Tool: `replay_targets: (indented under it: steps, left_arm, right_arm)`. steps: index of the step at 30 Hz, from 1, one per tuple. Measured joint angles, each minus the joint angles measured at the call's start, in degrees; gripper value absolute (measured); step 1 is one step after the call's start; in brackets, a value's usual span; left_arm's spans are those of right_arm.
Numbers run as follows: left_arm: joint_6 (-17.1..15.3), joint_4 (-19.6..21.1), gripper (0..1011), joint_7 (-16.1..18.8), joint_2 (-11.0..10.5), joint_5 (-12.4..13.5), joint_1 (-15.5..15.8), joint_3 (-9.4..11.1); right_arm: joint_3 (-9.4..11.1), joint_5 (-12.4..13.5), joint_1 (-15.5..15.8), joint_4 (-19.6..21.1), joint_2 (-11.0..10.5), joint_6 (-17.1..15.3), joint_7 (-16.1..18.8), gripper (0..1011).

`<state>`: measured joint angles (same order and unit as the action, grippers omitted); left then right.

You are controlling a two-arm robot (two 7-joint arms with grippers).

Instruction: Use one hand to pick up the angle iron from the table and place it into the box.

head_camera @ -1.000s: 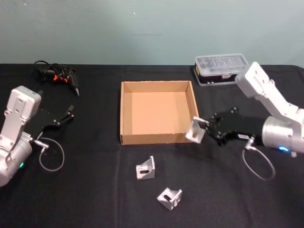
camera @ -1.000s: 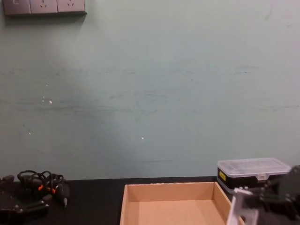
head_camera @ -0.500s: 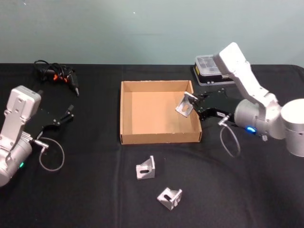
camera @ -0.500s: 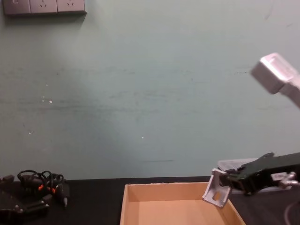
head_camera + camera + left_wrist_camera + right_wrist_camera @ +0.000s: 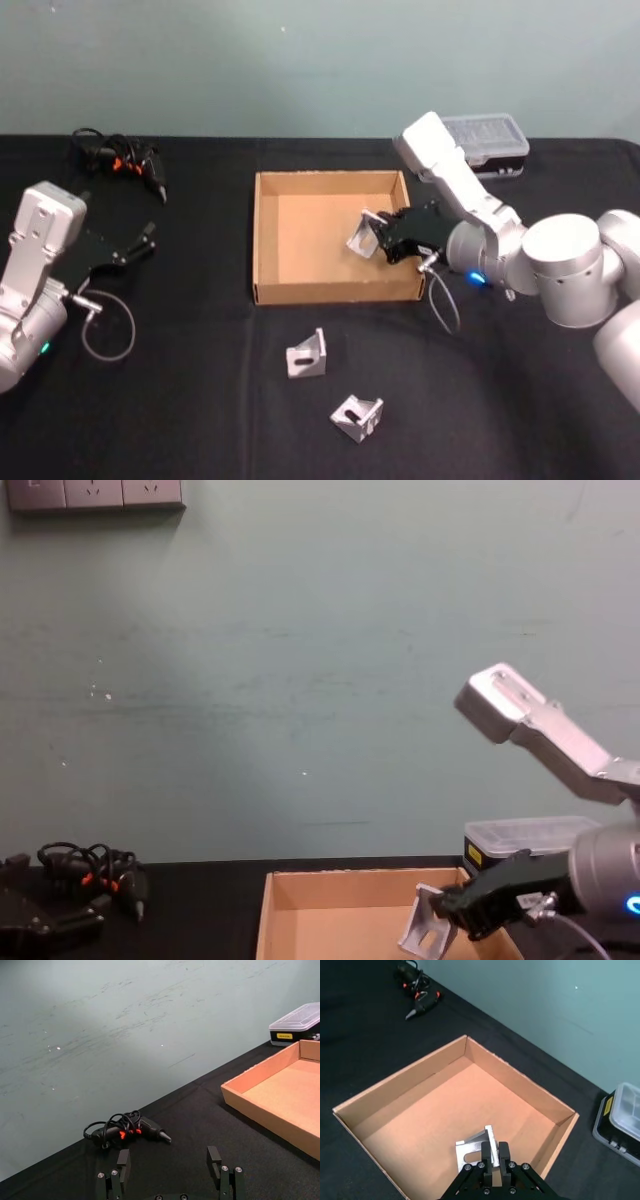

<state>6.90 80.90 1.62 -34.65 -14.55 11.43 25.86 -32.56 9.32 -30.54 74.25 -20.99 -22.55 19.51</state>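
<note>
A pale blue-green wall (image 5: 300, 660) spans the back of the chest view, matte and evenly lit, marked with faint horizontal scuffs and a few small white specks left of centre. A row of grey socket plates (image 5: 95, 494) sits at the upper left corner. Along the bottom edge the wall meets the flat black table (image 5: 200, 920).

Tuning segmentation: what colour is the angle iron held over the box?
Silver-grey L-shaped metal angle iron; right wrist view shows it best.

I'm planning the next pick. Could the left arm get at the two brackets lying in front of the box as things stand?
Probably yes. Bare table lies between the open left gripper and both brackets. The right gripper is over the box, holding a third bracket.
</note>
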Motion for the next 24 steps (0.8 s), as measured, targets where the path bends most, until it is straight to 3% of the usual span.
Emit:
replay_targets:
  steps: [16,24]
  left_arm:
    - [0.0,0.0,1000,0.0,0.0,0.0,0.0,0.0]
    - [0.0,0.0,1000,0.0,0.0,0.0,0.0,0.0]
  right_arm:
    - [0.51,-2.98,-0.12,-3.37,2.19,0.54,0.28,106]
    - [2.52,-3.57,1.06,-2.86,2.77,2.41,-0.47,311]
